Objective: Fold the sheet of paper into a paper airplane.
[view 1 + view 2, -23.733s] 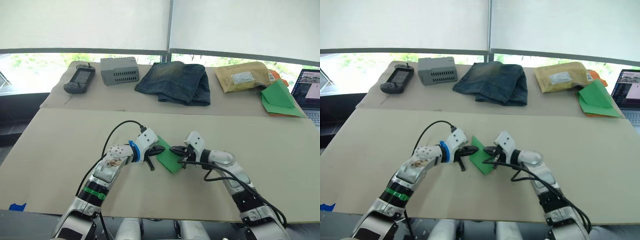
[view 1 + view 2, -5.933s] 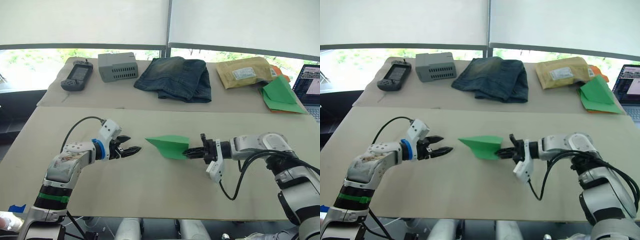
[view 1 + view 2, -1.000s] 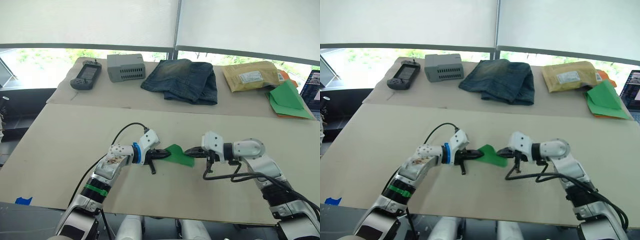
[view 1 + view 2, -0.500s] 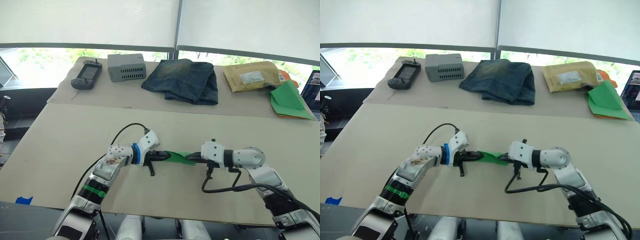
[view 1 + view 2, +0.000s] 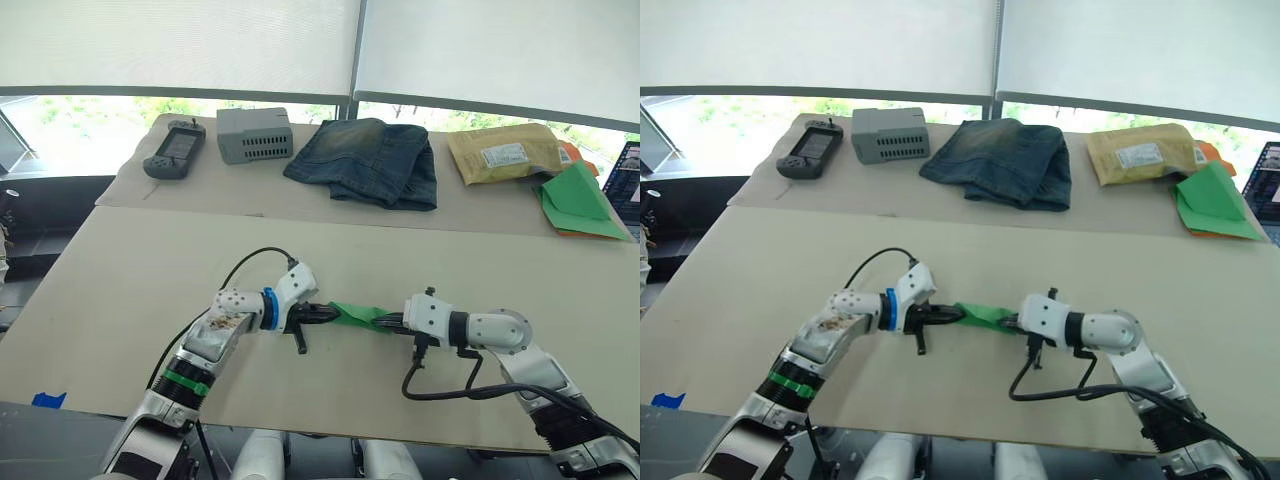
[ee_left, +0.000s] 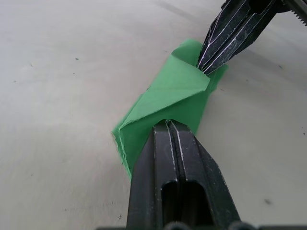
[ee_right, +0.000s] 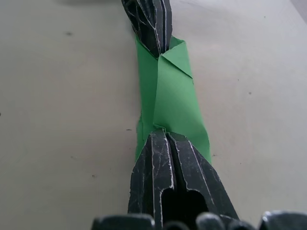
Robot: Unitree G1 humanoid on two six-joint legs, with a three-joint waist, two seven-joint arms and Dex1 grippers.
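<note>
The sheet of paper (image 5: 357,314) is a bright green folded strip lying low over the near table, stretched between my two grippers. My left gripper (image 5: 328,314) is shut on its left end, and my right gripper (image 5: 385,321) is shut on its right end. In the left wrist view the paper (image 6: 168,98) shows overlapping folded flaps with a raised corner, my own fingers (image 6: 175,158) clamped on one end and the other gripper's fingers (image 6: 228,33) on the far end. In the right wrist view the strip (image 7: 172,103) runs straight between both sets of closed fingers.
On the far table lie a handheld device (image 5: 171,150), a grey box (image 5: 254,134), folded jeans (image 5: 365,160), a padded envelope (image 5: 500,152) and a green paper heap with an orange sheet (image 5: 578,200). A laptop (image 5: 628,182) sits at the far right edge.
The paper, a narrow strip a moment ago, is still a narrow folded strip. My right gripper has turned and shifted a little; the left has barely moved.
</note>
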